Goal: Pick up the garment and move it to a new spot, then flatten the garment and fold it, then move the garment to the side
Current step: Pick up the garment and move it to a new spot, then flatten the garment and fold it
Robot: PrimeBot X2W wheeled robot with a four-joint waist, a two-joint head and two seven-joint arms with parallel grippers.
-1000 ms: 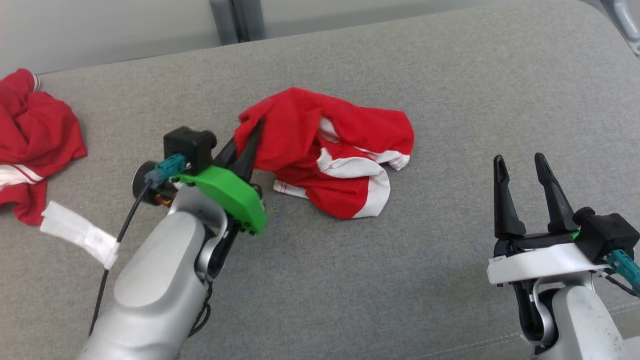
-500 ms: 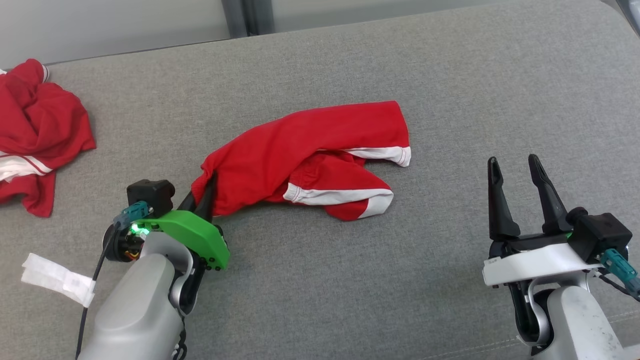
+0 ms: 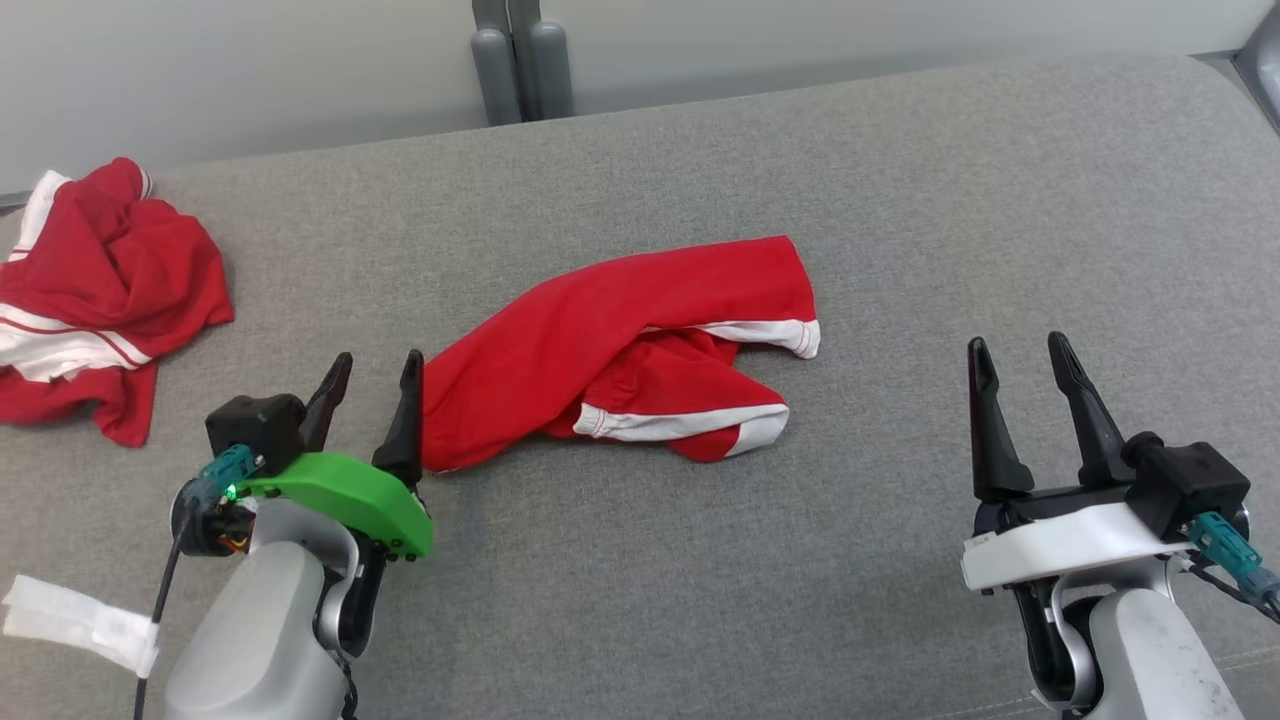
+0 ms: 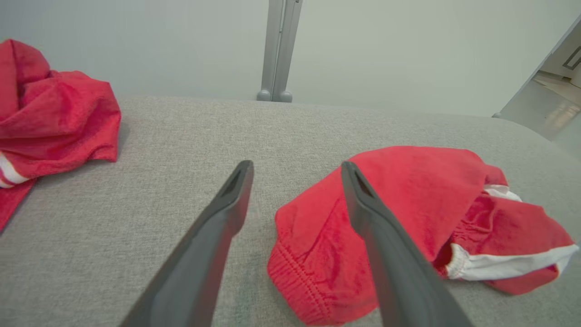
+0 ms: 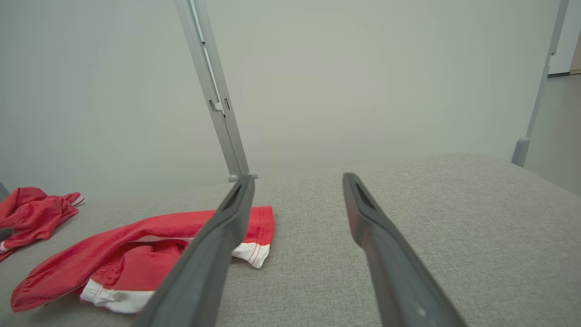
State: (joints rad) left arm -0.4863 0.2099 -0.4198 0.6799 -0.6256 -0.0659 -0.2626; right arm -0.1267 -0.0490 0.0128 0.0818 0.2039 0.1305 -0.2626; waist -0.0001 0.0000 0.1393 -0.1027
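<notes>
Counted two red garments with white trim: the garment (image 3: 620, 330) at the centre, a second garment (image 3: 100, 290) at ten o'clock. Counted two grippers: left gripper (image 3: 378, 360) at seven o'clock, right gripper (image 3: 1016, 343) at four o'clock. Noted one grey cushion (image 3: 900, 200), one white strip (image 3: 80, 620) at eight o'clock, two grey posts (image 3: 520, 60) at twelve.

This looks like a robotics lab or test room, not a home. A wide grey fabric-covered surface (image 3: 950, 200) sits before a bare pale wall (image 3: 250, 70) and a plain grey metal post (image 3: 510, 60). On it lie a red garment (image 3: 640, 300) and a second red garment (image 3: 100, 270) much like it.
</notes>
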